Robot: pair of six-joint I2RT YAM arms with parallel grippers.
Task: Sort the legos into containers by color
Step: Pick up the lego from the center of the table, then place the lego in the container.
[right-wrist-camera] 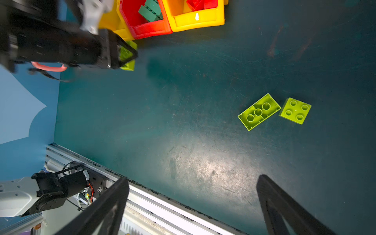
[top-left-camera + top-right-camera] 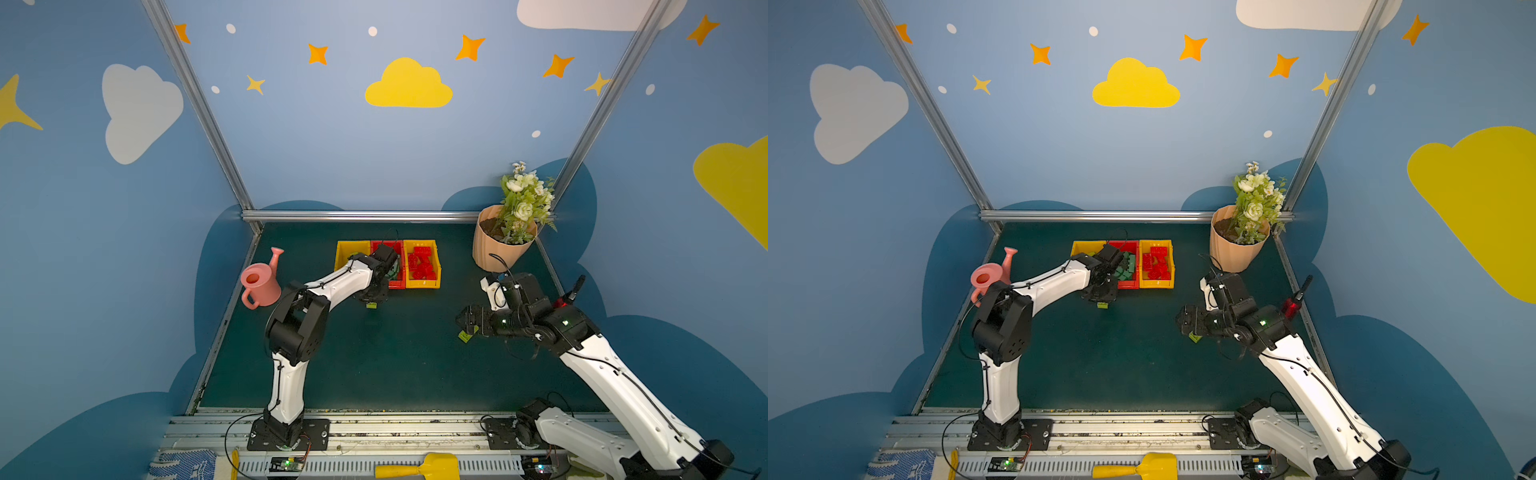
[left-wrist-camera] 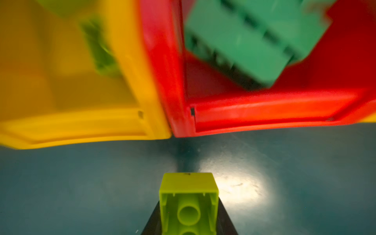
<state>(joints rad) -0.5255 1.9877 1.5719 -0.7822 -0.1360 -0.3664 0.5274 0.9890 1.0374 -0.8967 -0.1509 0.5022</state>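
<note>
The left gripper (image 3: 188, 220) is pressed in on a lime brick (image 3: 188, 201), pinching its two long sides with the hollow underside facing the wrist camera. It sits low over the surface (image 1: 183, 101), just in front of where the left yellow bin (image 3: 81, 126) touches the red bin (image 3: 264, 109). Whether the brick is clear of the surface cannot be told.

The side grip likely leaves the brick free to drop straight down once it is over a bin. The left yellow bin is the probable target, since a blurred lime piece (image 3: 101, 55) already lies in it. The red bin holds dark green bricks (image 3: 244, 40), and the right yellow bin (image 2: 422, 284) holds red bricks (image 2: 422, 264).

The right gripper (image 1: 193, 203) is spread wide and empty, hovering near the last two loose pieces: a long lime brick (image 1: 259, 111) lying upside down and a square lime brick (image 1: 295, 110) studs up, almost touching. Waiting there probably keeps the arms apart while one works at the bins.
</note>
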